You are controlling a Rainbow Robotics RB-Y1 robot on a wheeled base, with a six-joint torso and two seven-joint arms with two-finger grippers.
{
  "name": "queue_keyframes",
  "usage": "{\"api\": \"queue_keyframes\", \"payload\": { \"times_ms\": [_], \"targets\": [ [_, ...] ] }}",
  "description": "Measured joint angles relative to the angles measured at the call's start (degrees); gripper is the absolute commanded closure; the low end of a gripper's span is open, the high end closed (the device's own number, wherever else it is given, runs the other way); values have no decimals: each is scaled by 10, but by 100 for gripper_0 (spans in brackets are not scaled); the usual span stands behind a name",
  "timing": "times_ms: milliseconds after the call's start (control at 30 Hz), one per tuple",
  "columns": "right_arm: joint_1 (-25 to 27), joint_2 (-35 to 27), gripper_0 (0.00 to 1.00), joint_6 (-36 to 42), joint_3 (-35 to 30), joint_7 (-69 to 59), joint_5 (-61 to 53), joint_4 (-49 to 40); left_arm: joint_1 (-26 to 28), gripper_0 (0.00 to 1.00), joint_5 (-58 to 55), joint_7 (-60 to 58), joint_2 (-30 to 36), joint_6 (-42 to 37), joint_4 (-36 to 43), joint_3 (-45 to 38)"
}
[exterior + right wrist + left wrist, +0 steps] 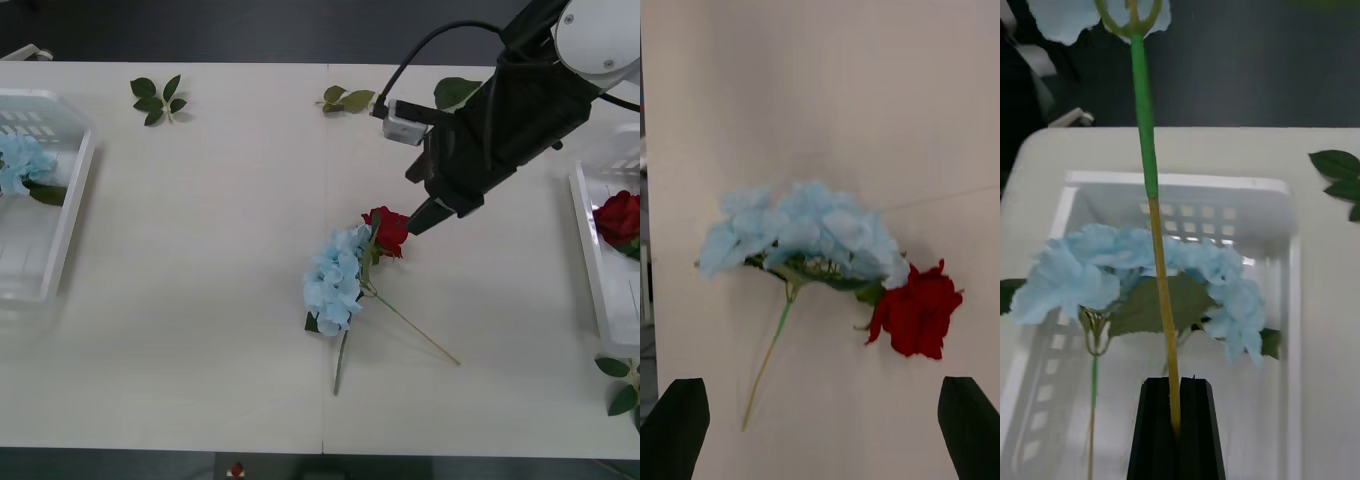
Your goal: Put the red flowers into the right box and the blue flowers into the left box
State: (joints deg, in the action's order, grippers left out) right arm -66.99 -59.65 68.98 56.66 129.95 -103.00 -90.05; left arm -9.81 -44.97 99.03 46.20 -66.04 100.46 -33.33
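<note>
Pale wood-look table (200,250) holds one blue flower (335,278) near its middle, its petal cluster touching the head of a red rose (387,232) lying just beside it; their thin stems cross and trail toward the near edge. The right gripper (425,212) hangs just beside the rose, between it and the right box, its black fingers (676,435) spread wide apart with nothing between them, and the blue cluster sits close enough to crowd the rose on one side. Loose green leaf sprigs (158,98) lie along the far edge, and more leaves (624,385) rest near the right corner. At the left edge, a white slatted box (70,215) has a blue flower (22,165) lying in it. The left gripper (1178,431) is above that box, its fingers clenched on the stem (1154,225) of another blue flower, whose head points away from it. The right box (592,260) contains a red rose (620,218).
</note>
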Motion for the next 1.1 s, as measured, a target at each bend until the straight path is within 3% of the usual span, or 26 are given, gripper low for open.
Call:
{"api": "queue_keyframes", "payload": {
  "times_ms": [267, 633, 867, 1100],
  "targets": [
    [9, -60, 11, 16, 46, -23, 92, -94, 0, 100, 37, 1, 0, 135, -112, 49],
    [113, -58, 11, -23, 38, -174, 236, -166, 50, 100, 40, 4, -2, 145, -124, 65],
    [159, -43, 11, -51, 38, -264, 329, -206, 68, 100, 55, 36, -42, 150, -124, 66],
    [193, 11, 11, -24, 38, -331, 456, -216, 70, 100, 69, 36, -70, 152, -124, 66]
  ]
}}
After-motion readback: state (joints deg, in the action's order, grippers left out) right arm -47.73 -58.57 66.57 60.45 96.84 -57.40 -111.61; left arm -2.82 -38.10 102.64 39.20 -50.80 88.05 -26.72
